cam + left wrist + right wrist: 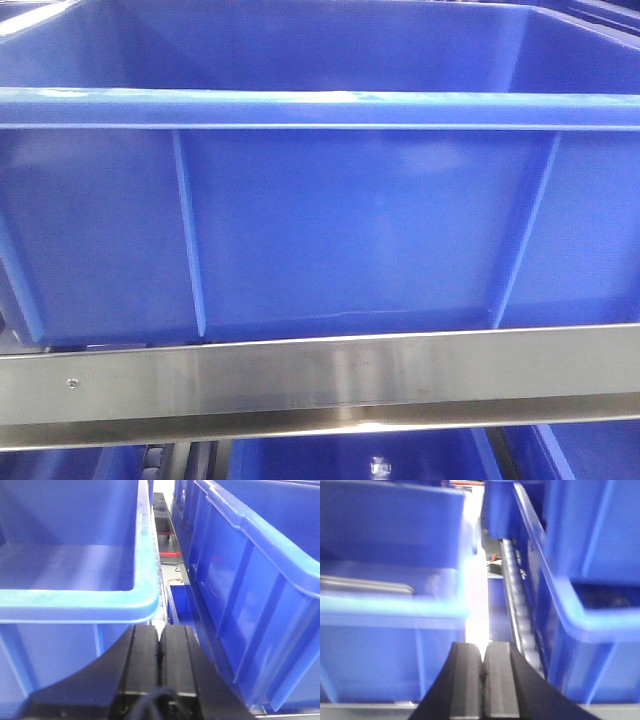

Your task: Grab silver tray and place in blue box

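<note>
Lying in the blue box, silver tray beyond closed right fingers

Only bits of the robot you can actually see are the two wrist shots. The left gripper is all black — two flat, blocky fingers with squared edges and faint lengthwise grooves, widening into a curved black housing lower down. There's a dark bundle of cable at the very bottom, and maybe a tiny greenish speck beside it, too small to be sure. The right gripper looks the same — black, rectangular fingers with a matte finish, flaring into a sloped black base. No visible screws or markings on either one.
</note>
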Action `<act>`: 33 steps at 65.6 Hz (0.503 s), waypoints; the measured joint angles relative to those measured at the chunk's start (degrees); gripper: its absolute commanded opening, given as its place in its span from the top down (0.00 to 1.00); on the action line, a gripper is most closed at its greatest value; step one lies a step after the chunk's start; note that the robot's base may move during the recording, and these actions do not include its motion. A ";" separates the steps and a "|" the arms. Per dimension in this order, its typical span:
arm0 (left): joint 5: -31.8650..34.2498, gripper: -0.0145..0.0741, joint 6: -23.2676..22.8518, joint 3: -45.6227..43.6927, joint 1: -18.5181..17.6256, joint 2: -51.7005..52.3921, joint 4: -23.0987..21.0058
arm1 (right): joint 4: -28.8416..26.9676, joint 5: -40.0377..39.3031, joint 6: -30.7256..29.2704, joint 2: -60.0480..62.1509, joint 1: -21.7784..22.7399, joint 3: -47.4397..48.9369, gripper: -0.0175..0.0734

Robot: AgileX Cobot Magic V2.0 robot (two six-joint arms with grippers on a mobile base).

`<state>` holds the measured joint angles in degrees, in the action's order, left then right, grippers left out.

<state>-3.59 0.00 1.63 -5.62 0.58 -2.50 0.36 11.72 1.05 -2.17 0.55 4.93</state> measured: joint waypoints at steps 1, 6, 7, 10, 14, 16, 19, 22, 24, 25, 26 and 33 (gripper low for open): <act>0.00 0.94 0.00 0.00 0.00 0.00 0.00 | -0.36 -0.59 -0.03 0.40 0.11 -0.70 0.75; 0.00 0.94 0.00 0.00 0.09 0.00 0.00 | -0.36 -2.40 -0.25 2.23 0.20 -3.97 0.75; 0.00 0.94 0.00 0.00 0.09 0.00 0.00 | -0.36 -2.76 -0.25 2.39 0.20 -4.78 0.75; 0.00 0.94 0.00 0.00 0.09 0.00 0.00 | -0.36 -3.68 -0.33 2.63 0.20 -5.94 0.75; 0.11 0.94 0.00 0.00 0.09 0.00 0.00 | -0.36 -4.65 -0.33 2.63 0.20 -6.45 0.75; 0.11 0.94 0.00 0.00 0.09 0.00 0.00 | -0.36 -5.19 -0.33 2.65 0.20 -6.61 0.75; 0.11 0.94 0.00 0.00 0.09 0.00 0.00 | -0.36 -5.62 -0.33 2.75 0.20 -6.64 0.75; 0.11 0.94 0.00 0.00 0.09 0.00 0.00 | -0.36 -5.89 -0.33 2.75 0.20 -6.73 0.75; 0.11 0.94 0.00 0.00 0.09 0.00 0.00 | -0.36 -6.01 -0.33 2.75 0.20 -6.73 0.75; 0.11 0.94 0.00 0.00 0.09 0.00 0.00 | -0.36 -5.99 -0.37 2.75 0.20 -6.73 0.75; 0.11 0.94 0.00 0.00 0.09 0.00 0.00 | -0.36 -5.99 -0.37 2.75 0.20 -6.73 0.75; 0.11 0.94 0.00 0.00 0.09 0.00 0.00 | -0.36 -6.26 -0.46 2.75 0.20 -6.73 0.75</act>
<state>-3.48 0.00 1.63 -5.53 0.58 -2.50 0.00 5.47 0.58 0.58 0.75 -1.80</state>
